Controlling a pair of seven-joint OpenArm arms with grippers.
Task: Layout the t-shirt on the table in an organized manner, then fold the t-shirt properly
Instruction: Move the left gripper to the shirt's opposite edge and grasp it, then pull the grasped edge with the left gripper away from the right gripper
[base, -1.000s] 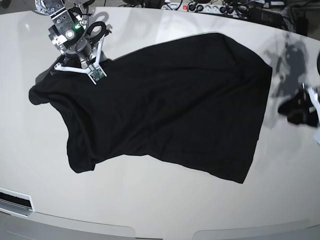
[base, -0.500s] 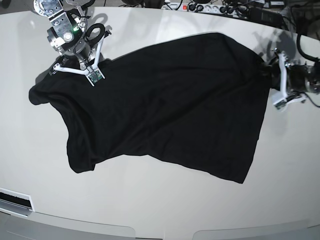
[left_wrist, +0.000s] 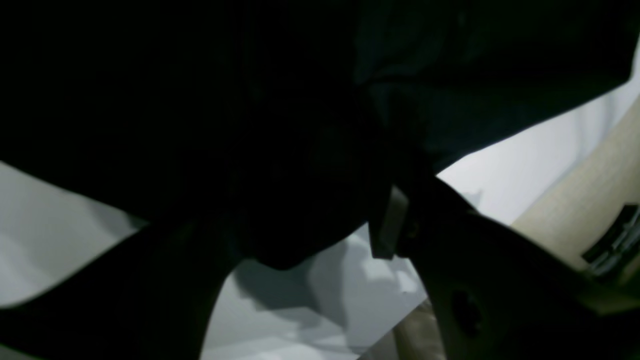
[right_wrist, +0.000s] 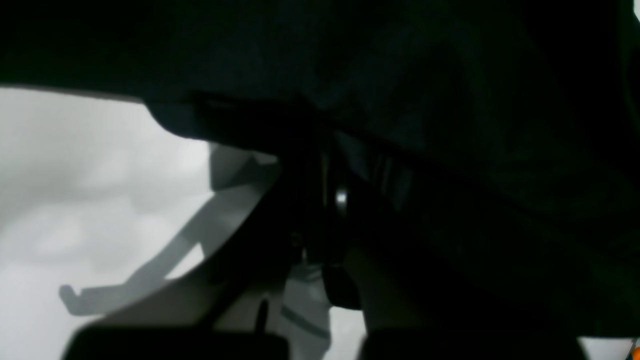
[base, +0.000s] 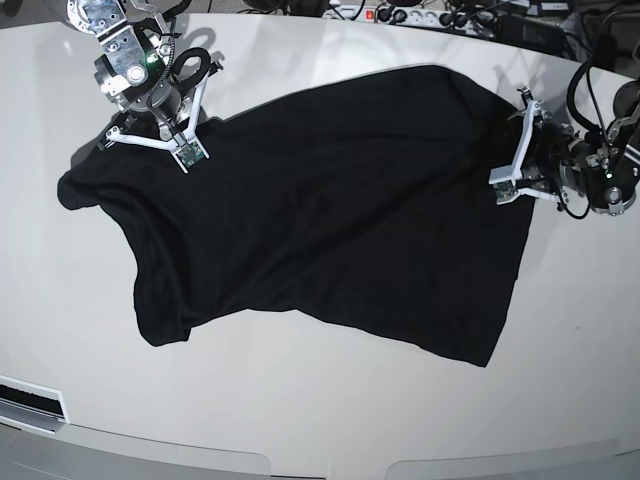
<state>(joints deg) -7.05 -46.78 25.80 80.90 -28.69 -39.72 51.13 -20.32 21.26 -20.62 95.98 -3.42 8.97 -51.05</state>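
Observation:
The black t-shirt (base: 330, 210) lies spread and slanted across the white table (base: 300, 400), with wrinkles and a sleeve bunched at the left. My right gripper (base: 150, 130) sits at the shirt's upper-left edge, shut on the t-shirt. In the right wrist view the dark t-shirt (right_wrist: 450, 100) fills the top and its edge runs into the closed fingers. My left gripper (base: 525, 150) is at the shirt's right edge and is open. In the left wrist view the t-shirt (left_wrist: 250, 100) hangs between and above the spread fingers (left_wrist: 440, 240).
A power strip and cables (base: 430, 15) line the table's far edge. A dark slot (base: 30, 400) sits at the front left, by the table's curved front edge. Bare tabletop surrounds the shirt in front and at the left.
My left arm has come in from the right edge of the base view to the shirt's right edge. My right gripper has stayed in place, still at the shirt's corner.

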